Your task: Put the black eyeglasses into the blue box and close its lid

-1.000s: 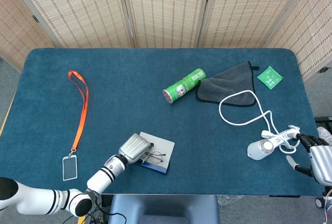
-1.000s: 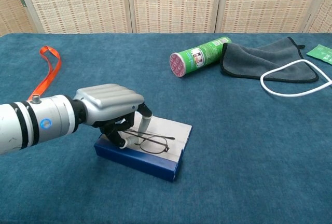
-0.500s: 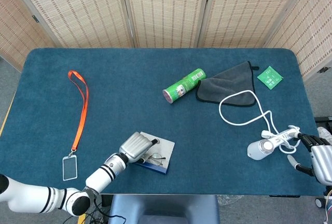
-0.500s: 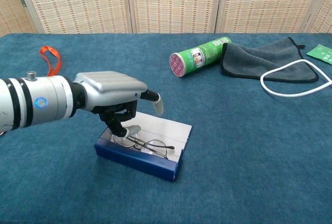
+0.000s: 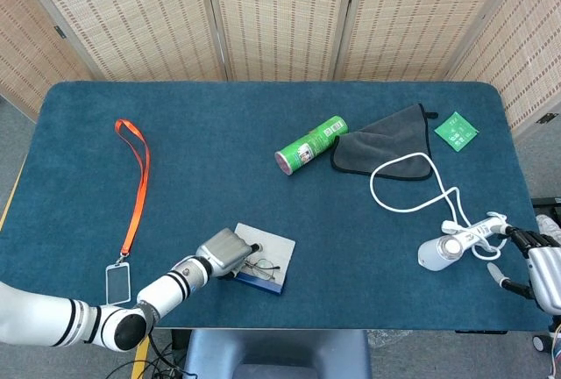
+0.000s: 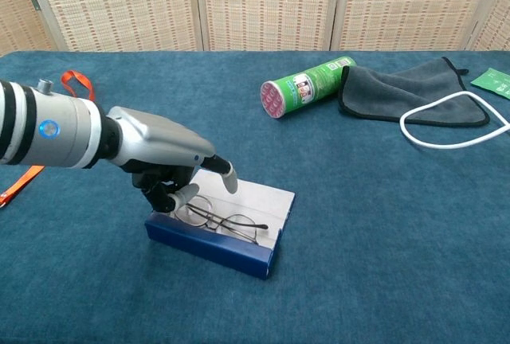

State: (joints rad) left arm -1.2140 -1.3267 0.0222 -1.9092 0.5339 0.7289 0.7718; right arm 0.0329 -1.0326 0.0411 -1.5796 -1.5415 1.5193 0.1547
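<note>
Two hands are in view around the blue box [image 6: 213, 240], which sits near the front edge of the blue-covered table [image 5: 210, 151] with its lid not closed. Reaching in from the box's left, the left hand [image 6: 163, 162] hangs palm-down over the box's left end, fingers [image 6: 226, 175] loosely spread and empty, one fingertip close to the black eyeglasses [image 6: 223, 220], which lie inside the box. Far right of the box, at the table's corner, the right hand [image 5: 536, 265] rests with fingers apart, holding nothing, just beside a white device [image 5: 445, 248] on a white cable [image 5: 394, 188].
</note>
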